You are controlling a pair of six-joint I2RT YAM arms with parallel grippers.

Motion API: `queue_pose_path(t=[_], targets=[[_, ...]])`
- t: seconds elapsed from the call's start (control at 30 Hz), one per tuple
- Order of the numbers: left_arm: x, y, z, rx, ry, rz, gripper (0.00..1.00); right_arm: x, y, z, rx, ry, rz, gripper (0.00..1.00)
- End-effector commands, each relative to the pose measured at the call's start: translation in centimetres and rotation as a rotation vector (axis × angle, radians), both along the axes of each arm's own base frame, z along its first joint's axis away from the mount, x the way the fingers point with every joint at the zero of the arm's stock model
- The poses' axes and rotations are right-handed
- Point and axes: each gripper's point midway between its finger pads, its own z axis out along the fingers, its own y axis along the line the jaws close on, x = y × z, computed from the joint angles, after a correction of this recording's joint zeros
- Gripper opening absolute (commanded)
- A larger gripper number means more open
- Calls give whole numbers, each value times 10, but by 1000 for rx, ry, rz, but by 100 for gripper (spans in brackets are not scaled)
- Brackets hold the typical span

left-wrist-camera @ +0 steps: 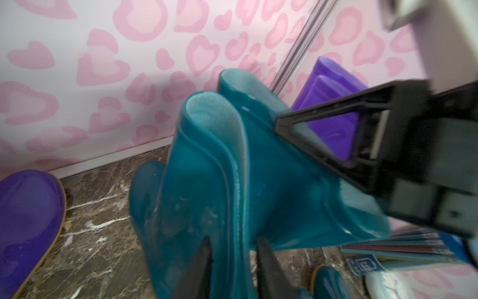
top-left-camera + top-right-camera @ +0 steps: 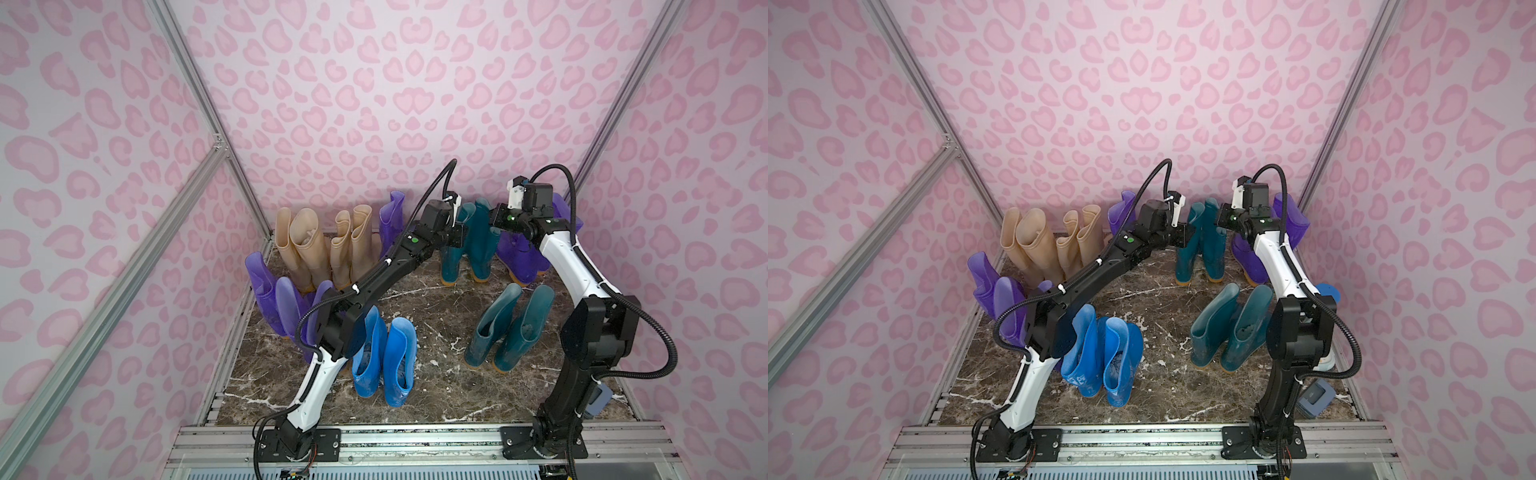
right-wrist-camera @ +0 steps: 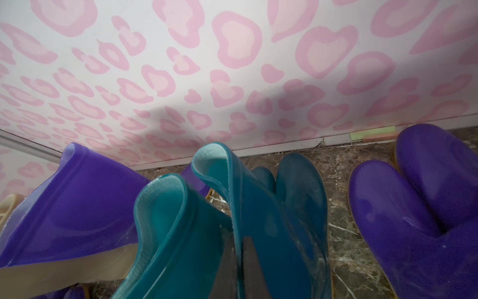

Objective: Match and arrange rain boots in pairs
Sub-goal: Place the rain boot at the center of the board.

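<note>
Fingers point(image 1: 204, 266) of left gripper point(image 1: 232, 240): parted, straddling the cuff edge of a dark teal boot point(image 1: 196, 181) in the far pair; not clamped on it; right gripper point(image 3: 239, 240): fingers point(image 3: 254, 271) pressed together on the thin cuff wall of the neighbouring teal boot point(image 3: 258, 220), pinching it; same grip visible from the left wrist as a black fingertip against that cuff. Both boots upright on the marble floor point(image 2: 415, 399) close to the back wall point(image 2: 374, 104), shafts touching, orange-tan soles down; wrists on either side of their tops in both top views.

Elsewhere on the floor: nearer teal pair point(image 2: 525, 332) right of centre, side by side; bright blue pair point(image 2: 401, 357) front and left of centre, touching, just beside the left arm's elbow; four beige boots point(image 2: 307, 245) bunched at back left, upright; purple boots point(image 2: 259, 278) along the left edge, partly hidden behind the left arm; lone purple boot point(image 2: 392, 216) against the back wall, between beige bunch and left wrist; further purple pair point(image 2: 519, 257) at back right, behind the right arm, just beside the pinched teal one. Small grey-blue device point(image 2: 1314, 399) at the floor's right edge near the right arm's base; kind unclear.
</note>
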Motion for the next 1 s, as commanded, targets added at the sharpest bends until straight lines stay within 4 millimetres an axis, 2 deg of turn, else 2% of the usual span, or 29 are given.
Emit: queue_pose_path(t=[0.0, 0.03, 0.07, 0.17, 0.23, 0.4, 0.5, 0.53, 0.57, 0.6, 0.67, 0.73, 0.83, 0.9, 0.97], targets=[[-9, -1, 28, -37, -42, -56, 75, 8, 9, 1, 77, -15, 18, 0], [-12, -1, 31, -29, -47, -76, 81, 10, 8, -2, 80, -8, 15, 0], [-12, 4, 33, -18, -43, -69, 83, 10, 8, -4, 82, -4, 17, 0], [-21, 15, 45, -19, -37, -107, 84, 7, 9, -10, 97, 10, 19, 0], [-28, 27, 60, -16, -44, -114, 84, 6, 11, -2, 121, -14, 23, 0], [-45, 74, 119, -58, -76, -102, 85, 10, 11, 12, 139, -28, 23, 1], [-58, 112, 146, -52, -72, -61, 87, 7, 10, 12, 129, -27, 20, 9], [-62, 125, 151, -43, -73, -46, 88, 6, 8, 13, 123, -26, 19, 16], [-67, 140, 154, -28, -62, -19, 88, 4, 6, 15, 113, -25, 11, 30], [-72, 155, 158, -23, -56, 5, 88, 2, 3, 19, 95, -34, 1, 41], [-83, 183, 167, -21, -48, 46, 88, -2, -3, 30, 63, -54, -25, 51], [-97, 206, 182, -38, -69, 82, 88, -8, -9, 42, 32, -75, -47, 57], [-129, 238, 207, -17, -138, 131, 89, -19, -17, 61, -4, -108, -80, 63], [-149, 263, 216, 20, -172, 189, 89, -29, -19, 72, -33, -126, -93, 66], [-167, 299, 212, 78, -159, 294, 89, -42, -14, 89, -68, -156, -101, 66]])
